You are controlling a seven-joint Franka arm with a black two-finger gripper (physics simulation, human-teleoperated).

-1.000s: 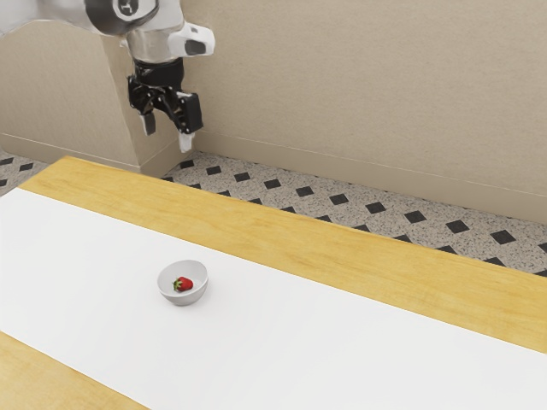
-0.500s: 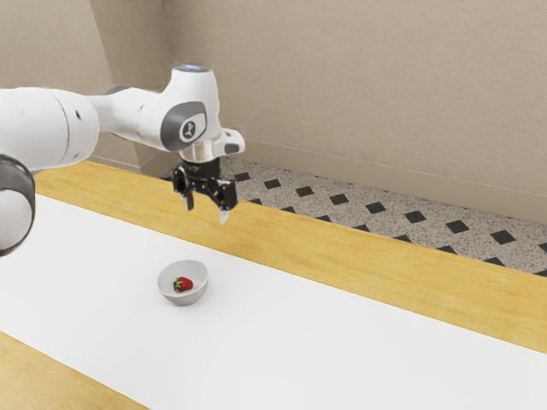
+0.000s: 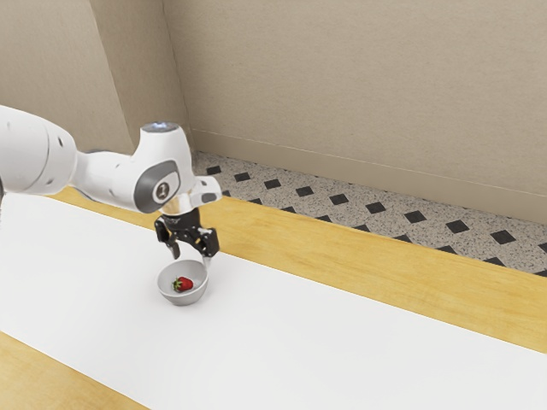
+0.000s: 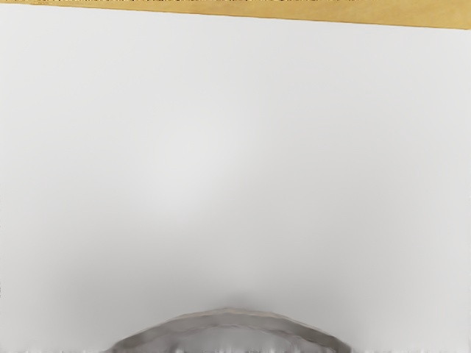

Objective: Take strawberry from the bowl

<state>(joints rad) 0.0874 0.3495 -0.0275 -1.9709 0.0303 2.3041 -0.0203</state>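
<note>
On white runner: bowl, wall ringing strawberry | gripper near rim | fingers spread

A plain indoor room, home-like though of no certain kind, beige walls with a jutting corner, matching baseboard, speckled gray floor patterned with black diamonds, honey-toned wooden bench under a smooth white runner

Your strawberry: red, green-capped, on its side in your bowl; bowl: grey, round, upright on white surface.
</note>
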